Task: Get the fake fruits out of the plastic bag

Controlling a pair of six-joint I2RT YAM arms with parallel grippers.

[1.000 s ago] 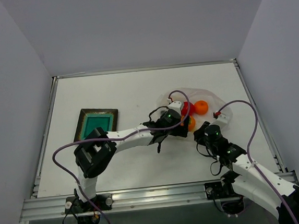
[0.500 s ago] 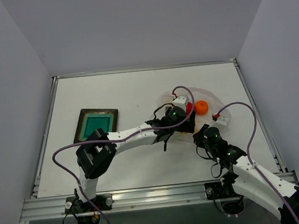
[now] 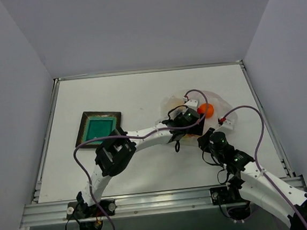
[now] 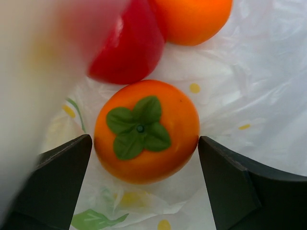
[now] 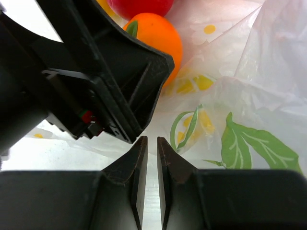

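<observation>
Bag: the plastic bag is thin, see-through and crinkly, with little yellow flowers and green leaves printed on it. It lies at the right middle of the top view, on the white table.
Fruits: smooth, round and shiny. An orange fruit with a green leaf star sits in the middle of the left wrist view, on the bag film. A red fruit is just above it, and a second orange fruit is at the top edge.
My left gripper: black fingers wide apart, one on each side of the leafy orange fruit, very close but holding nothing.
My right gripper: fingers almost together with just a thin slit, tips at the bag's near edge. I cannot tell if film is pinched.
Room: tight, because the left gripper's black body is just beside my right fingers. The plate has a dark rim and a teal middle, and it lies well apart at the left.
</observation>
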